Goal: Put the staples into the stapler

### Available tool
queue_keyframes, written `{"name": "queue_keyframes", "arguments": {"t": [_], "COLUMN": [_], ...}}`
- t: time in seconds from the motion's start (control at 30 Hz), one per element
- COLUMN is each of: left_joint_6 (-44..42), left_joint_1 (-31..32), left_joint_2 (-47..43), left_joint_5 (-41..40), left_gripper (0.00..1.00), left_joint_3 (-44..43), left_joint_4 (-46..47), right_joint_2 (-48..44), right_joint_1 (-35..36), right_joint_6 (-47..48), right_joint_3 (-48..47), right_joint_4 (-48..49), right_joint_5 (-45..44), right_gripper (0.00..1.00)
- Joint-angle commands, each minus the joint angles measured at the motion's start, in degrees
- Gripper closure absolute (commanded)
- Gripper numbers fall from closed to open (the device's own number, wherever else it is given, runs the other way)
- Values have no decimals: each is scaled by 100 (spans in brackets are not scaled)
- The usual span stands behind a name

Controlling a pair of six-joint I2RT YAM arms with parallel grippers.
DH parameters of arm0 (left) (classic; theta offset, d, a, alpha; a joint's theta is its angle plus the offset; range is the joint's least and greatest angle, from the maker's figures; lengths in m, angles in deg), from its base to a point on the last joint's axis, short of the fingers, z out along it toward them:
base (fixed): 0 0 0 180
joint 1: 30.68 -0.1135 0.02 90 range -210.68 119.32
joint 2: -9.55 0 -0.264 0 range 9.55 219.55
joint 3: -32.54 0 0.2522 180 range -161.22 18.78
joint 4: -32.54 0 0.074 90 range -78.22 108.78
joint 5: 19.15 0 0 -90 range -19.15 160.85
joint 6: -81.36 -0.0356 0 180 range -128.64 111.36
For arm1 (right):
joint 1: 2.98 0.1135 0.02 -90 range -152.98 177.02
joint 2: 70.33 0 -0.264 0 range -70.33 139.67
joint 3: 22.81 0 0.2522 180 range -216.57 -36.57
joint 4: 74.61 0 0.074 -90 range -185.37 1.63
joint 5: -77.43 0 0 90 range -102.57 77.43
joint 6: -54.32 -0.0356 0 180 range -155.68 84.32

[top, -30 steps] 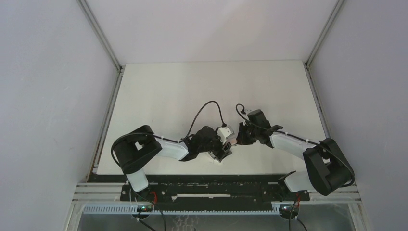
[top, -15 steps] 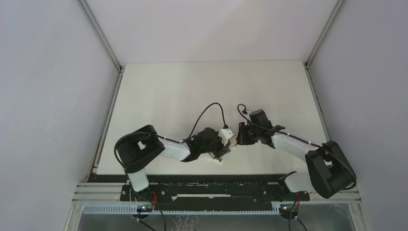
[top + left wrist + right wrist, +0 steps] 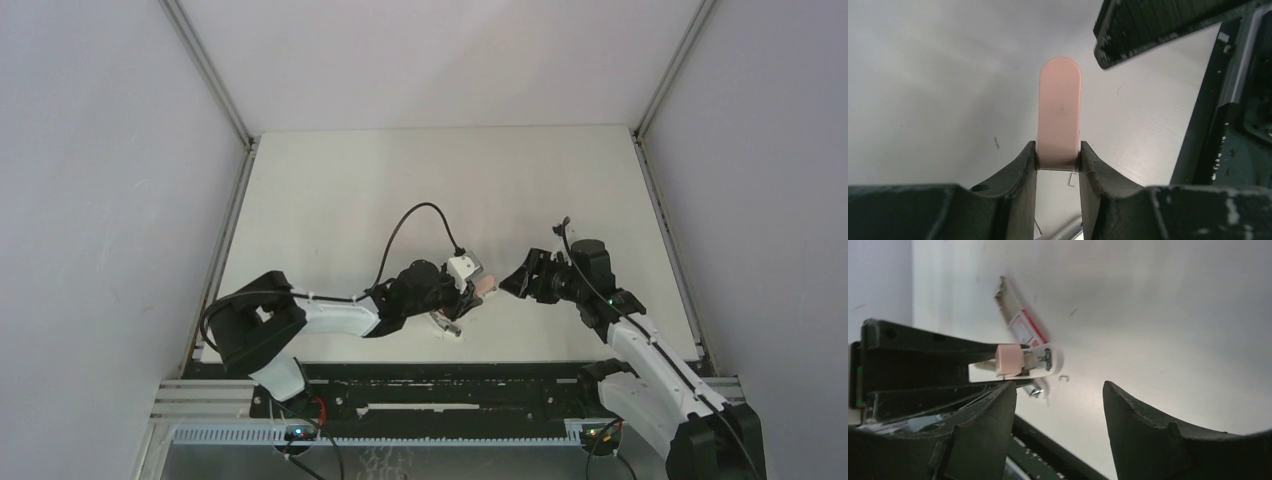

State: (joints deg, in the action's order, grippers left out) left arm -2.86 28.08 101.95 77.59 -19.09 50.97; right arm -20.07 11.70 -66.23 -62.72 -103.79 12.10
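The stapler, pink on top and white underneath, is held off the table with my left gripper shut on its sides. From the right wrist view the stapler points its rounded white end to the right, and a shiny metal part hangs under it. My right gripper is open and empty, a short way right of the stapler. One loose staple lies on the table below the stapler. From above, my left gripper and right gripper face each other.
A small white box with a red label, blurred, lies on the white table beyond the stapler. Grey walls close in the left and right sides. The black rail runs along the table's near edge.
My right gripper has opened and drawn back to the right, away from the stapler. The left gripper has closed on the stapler and keeps hold of it.
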Motion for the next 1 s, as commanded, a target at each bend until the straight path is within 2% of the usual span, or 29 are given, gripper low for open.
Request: {"name": "queue_keyframes", "arguments": {"t": [0.0,0.4,0.63,0.67,0.7,0.8,0.83,0.87,0.97], "left_joint_6": [268,250,176,174,177,181,202,230,362], "left_joint_1": [73,329,471,486,499,508,512,513,511], "left_joint_2": [-519,-849,-954,-972,-984,-1011,-1025,-1049,-1200], "left_joint_5": [116,30,-138,-143,-154,-263,-294,-337,-590], "left_gripper": [100,100,100,100,100,100,97,89,44], "left_joint_3": [130,136,90,92,87,56,56,60,169], "left_joint_4": [344,255,131,130,121,18,-18,-55,-100], "right_joint_2": [-367,-308,-472,-473,-473,-503,-534,-580,-747], "right_joint_1": [193,643,747,754,756,764,765,759,756], "right_joint_6": [-1005,-1702,-1935,-1949,-1955,-1947,-1947,-1946,-1891], "right_joint_3": [184,261,279,279,280,291,293,329,447], "right_joint_4": [534,1210,1298,1260,1222,1146,1102,1110,1234], "right_joint_5": [621,644,515,499,475,424,358,288,-49], "right_gripper": [36,32,35,40,51,98,100,100,100]}}
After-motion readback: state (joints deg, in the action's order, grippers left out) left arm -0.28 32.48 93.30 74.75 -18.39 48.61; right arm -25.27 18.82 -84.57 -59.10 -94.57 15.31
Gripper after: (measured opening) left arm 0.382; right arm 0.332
